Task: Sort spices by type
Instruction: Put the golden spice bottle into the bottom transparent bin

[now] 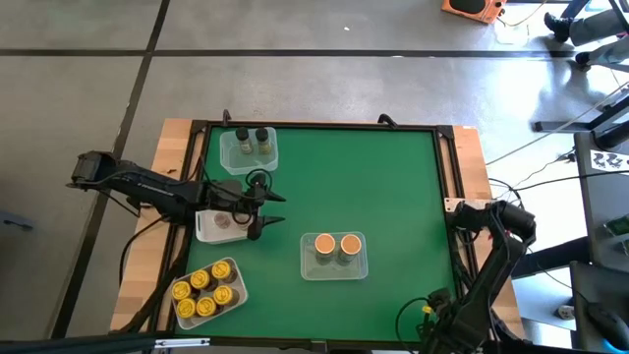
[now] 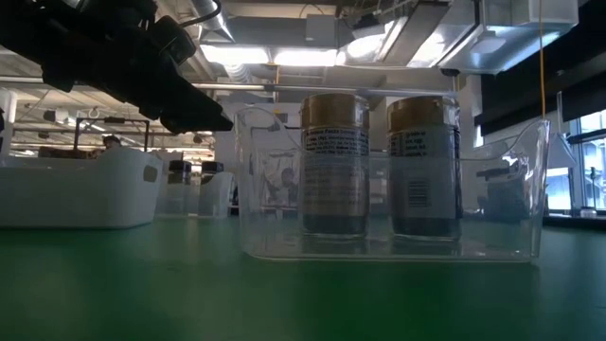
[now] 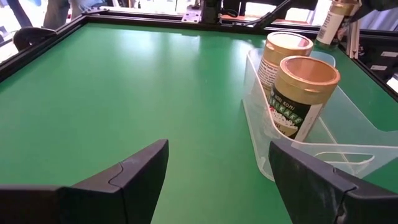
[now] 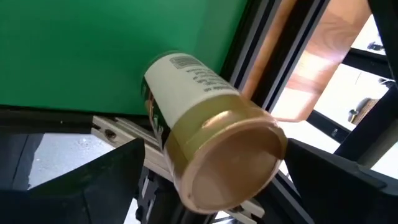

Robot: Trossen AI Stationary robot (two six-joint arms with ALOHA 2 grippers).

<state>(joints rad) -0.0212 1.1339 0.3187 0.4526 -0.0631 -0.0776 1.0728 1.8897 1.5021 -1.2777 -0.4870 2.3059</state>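
Two dark jointed arms, black cables looped along links; matte black angular fingers (image 3: 134, 180)

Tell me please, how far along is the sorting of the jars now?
Mostly done: yellow-lid jars, two dark-lid jars and two tan-lid jars share a tray each; one grey-lid jar sits in the white tray. In hand: the left gripper hovers open and empty beside that tray. Left: another tan-lid jar by the right gripper at the table's right edge; held or not, I cannot tell.

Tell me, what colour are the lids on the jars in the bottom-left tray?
Yellow lids, seen best in the high view.
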